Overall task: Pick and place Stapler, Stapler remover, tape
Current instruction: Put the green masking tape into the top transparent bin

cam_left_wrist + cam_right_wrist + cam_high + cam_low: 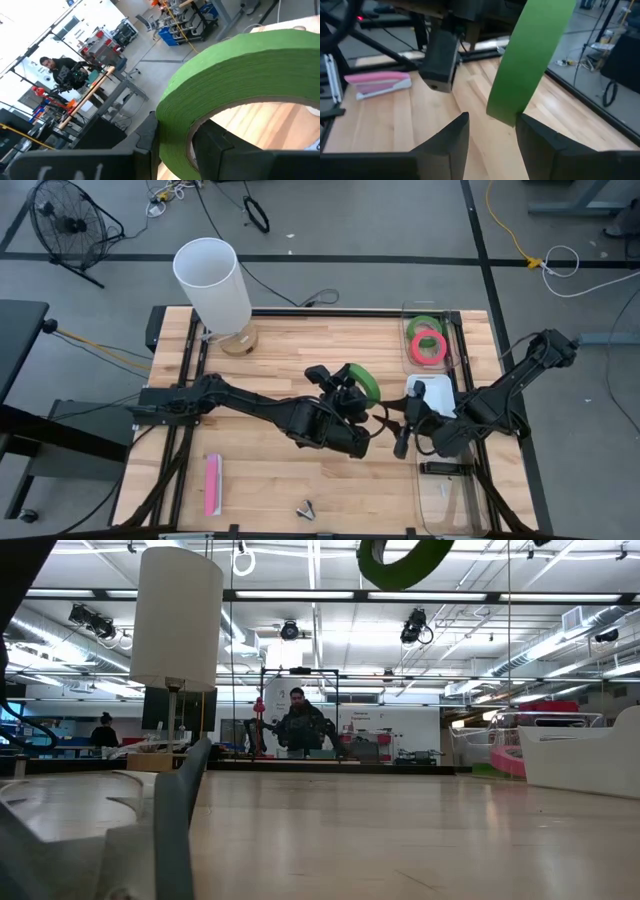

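My left gripper (350, 388) is shut on a bright green tape roll (366, 383) above the table's middle; the roll also shows at the top of the low view (405, 562), well above the table. My right gripper (403, 432) is open just to the roll's right and near side. In the right wrist view its fingers (462, 137) stand apart with the roll's edge (520, 75) ahead of them. A second green roll (424, 325) and a red-pink roll (430, 346) lie flat in a clear bin (404, 330). A pink stapler (213, 483) and a small staple remover (305, 508) lie near the front edge. My left gripper holds the green roll by its band (175, 130), with one finger (212, 145) inside the open centre and the other outside. The roll stands on edge in the hold, lifted clear of the table.
A tall white cylinder (212, 280) on a round wooden base stands at the table's far left. The clear bin runs along the right side, with a black object (445, 468) at its near end. Bare wood lies between the stapler and the bin.
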Controlling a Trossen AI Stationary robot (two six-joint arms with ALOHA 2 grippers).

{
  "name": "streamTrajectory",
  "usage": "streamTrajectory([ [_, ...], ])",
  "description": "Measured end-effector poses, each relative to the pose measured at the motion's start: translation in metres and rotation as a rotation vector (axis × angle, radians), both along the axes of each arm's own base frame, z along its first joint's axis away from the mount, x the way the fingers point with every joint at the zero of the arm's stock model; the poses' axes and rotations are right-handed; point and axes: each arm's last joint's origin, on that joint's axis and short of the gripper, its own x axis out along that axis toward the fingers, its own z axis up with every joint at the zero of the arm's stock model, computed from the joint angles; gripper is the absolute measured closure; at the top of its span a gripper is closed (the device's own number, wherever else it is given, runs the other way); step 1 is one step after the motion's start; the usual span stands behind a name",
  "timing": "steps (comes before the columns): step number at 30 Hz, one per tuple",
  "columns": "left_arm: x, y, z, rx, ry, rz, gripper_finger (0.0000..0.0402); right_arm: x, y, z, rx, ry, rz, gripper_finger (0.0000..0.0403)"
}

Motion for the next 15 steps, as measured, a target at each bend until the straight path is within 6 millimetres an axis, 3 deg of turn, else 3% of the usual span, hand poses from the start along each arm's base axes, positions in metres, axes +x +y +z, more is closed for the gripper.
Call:
streamTrajectory([
  [15, -0.002, 0.001, -0.002, 0.028, 0.013, 0.021, 0.0313, 0.007, -0.013, -0.001, -0.008, 0.011, -0.066, 0.0240],
])
